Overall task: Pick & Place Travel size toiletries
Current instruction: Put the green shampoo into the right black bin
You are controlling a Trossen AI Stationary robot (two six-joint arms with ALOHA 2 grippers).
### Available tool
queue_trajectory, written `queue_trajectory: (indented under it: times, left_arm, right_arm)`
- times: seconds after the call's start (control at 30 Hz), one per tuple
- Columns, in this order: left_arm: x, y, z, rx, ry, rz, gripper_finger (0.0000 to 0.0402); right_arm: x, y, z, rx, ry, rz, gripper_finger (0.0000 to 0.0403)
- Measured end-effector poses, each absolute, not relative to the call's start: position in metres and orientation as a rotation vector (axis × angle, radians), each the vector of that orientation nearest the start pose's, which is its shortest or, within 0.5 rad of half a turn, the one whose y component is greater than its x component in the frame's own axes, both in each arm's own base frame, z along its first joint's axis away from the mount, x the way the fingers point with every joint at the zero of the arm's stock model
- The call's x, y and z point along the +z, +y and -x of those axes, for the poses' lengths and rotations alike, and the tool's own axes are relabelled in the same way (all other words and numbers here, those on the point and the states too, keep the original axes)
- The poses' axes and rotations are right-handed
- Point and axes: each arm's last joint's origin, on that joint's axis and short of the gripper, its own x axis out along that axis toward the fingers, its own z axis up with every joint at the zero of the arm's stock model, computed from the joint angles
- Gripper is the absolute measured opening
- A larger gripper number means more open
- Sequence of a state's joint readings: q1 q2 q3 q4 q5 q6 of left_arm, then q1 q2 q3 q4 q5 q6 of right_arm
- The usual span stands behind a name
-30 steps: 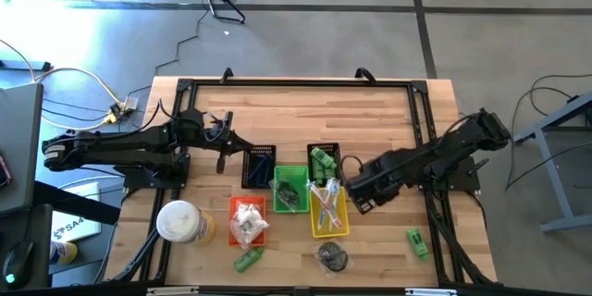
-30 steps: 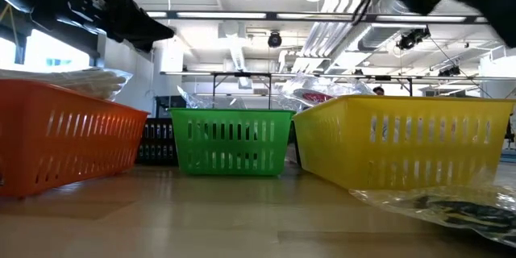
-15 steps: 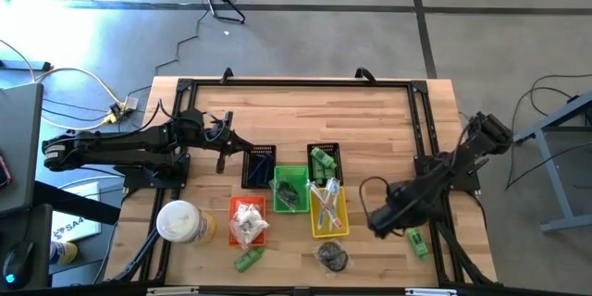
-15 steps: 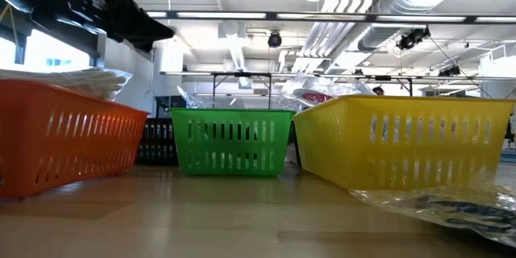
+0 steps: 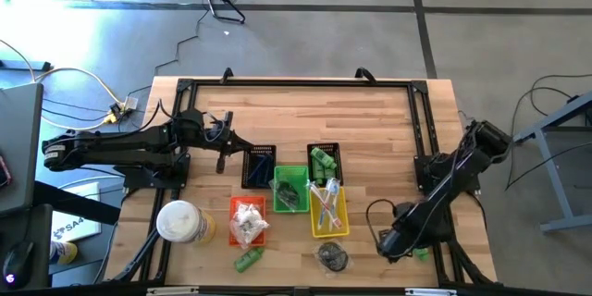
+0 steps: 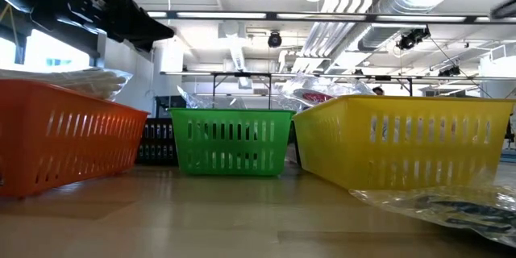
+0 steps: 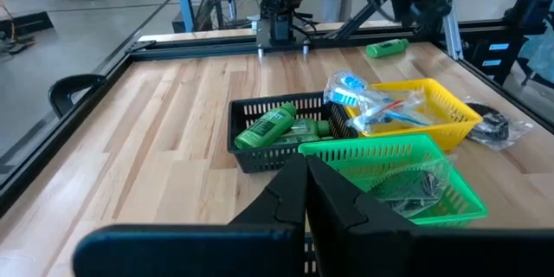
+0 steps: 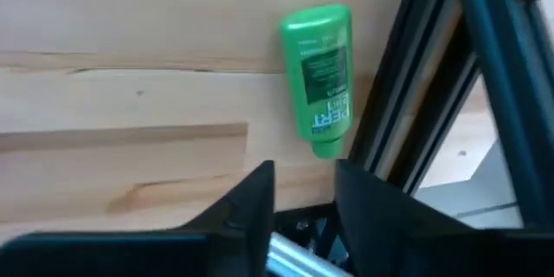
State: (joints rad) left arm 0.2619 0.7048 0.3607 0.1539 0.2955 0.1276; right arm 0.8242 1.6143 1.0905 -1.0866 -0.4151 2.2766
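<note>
Fingers of the right gripper [image 8: 299, 199] stand parted and empty, hanging above a green tube [image 8: 320, 78] lying flat by the worktop's right edge near its front corner. Left gripper [image 7: 305, 192], fingers pressed shut on nothing, waits by the black basket [image 7: 260, 125]. Most toiletries already sit in baskets; this tube, another green tube [image 5: 247, 260] and a wrapped dark piece [image 5: 333, 256] at the front edge remain.

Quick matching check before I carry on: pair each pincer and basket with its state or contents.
1. left pincer
2. right pincer
3. yellow basket
4. black basket

A. holds green bottles
B. shut, beside the baskets
C. open, near a loose green tube at the table's edge
D. holds wrapped toothbrushes

Pairs: 1-B, 2-C, 3-D, 4-A
</note>
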Motion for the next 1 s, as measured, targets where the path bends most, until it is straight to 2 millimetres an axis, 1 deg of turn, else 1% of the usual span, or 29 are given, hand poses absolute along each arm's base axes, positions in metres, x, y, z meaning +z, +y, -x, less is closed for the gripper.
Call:
queue_trajectory:
  times: [0.17,0.23,0.3,0.5,0.67,0.73,0.83,1.0]
  left_arm:
    - [0.23,0.034,-0.16,-0.044,0.18,-0.075,0.0]
    - [0.23,0.034,-0.16,-0.043,0.179,-0.076,0.0]
    - [0.23,0.034,-0.16,-0.043,0.179,-0.075,0.0]
    - [0.23,0.034,-0.16,-0.043,0.18,-0.075,0.0]
    - [0.23,0.034,-0.16,-0.043,0.18,-0.074,0.0]
    - [0.23,0.034,-0.16,-0.043,0.18,-0.074,0.0]
    - [0.23,0.034,-0.16,-0.044,0.18,-0.074,0.0]
    - [0.23,0.034,-0.16,-0.044,0.18,-0.074,0.0]
  right_arm:
    - [0.182,0.211,-0.173,-1.26,1.723,-1.072,0.0191]
    - [0.174,0.213,-0.171,-1.273,1.749,-1.03,0.0212]
    - [0.167,0.215,-0.17,-1.268,1.752,-0.99,0.0224]
    - [0.151,0.224,-0.17,-1.216,1.66,-0.907,0.0231]
    - [0.142,0.229,-0.164,-1.258,1.68,-0.856,0.0231]
    - [0.14,0.23,-0.161,-1.284,1.683,-0.838,0.0231]
    - [0.14,0.231,-0.161,-1.272,1.68,-0.837,0.0231]
    - [0.139,0.238,-0.162,-1.177,1.674,-0.869,0.0231]
